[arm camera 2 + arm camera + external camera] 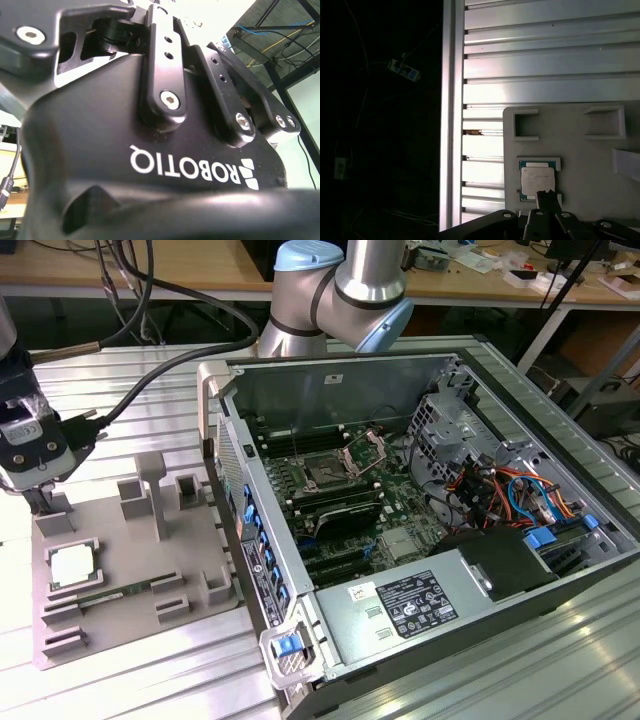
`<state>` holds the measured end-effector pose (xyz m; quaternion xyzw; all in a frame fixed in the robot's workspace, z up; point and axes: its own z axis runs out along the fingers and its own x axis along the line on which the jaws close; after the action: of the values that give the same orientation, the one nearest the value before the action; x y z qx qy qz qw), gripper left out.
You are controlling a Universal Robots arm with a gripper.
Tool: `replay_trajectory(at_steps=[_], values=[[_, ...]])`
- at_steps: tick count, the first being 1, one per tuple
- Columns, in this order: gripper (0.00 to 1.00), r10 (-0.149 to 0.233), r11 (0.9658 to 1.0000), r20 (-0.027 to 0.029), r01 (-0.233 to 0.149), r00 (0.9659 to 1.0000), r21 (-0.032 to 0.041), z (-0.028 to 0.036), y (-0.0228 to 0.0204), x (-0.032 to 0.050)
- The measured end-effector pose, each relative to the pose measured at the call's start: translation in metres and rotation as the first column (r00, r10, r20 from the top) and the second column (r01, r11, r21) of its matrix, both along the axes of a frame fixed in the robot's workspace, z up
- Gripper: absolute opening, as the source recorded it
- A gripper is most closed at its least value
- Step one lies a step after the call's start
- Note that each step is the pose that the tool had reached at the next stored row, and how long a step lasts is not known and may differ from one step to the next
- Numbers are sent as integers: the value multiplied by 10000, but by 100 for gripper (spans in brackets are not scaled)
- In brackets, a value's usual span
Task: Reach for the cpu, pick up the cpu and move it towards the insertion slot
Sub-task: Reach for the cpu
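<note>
Claw (40,502) mine, together | above grey tray (150,570) | cpu (75,565) near, at my 5 o'clock | insertion slot (325,475) at 3 o'clock, well apart

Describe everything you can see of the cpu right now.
The cpu is a small, flat, square chip with a silvery-white metal top and a green border, seen in the first wrist view. It lies flat, seated in a low frame on the grey tray, at the exterior view's left, outside the computer case. The gripper is close above it; they do not touch.
</note>
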<state>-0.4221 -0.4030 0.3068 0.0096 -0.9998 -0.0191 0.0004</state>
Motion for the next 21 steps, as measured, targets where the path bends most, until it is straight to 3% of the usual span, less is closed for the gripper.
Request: replay_trajectory(at_steps=[21], values=[[11,0,10000,0,0,10000,0,-50,0,0]])
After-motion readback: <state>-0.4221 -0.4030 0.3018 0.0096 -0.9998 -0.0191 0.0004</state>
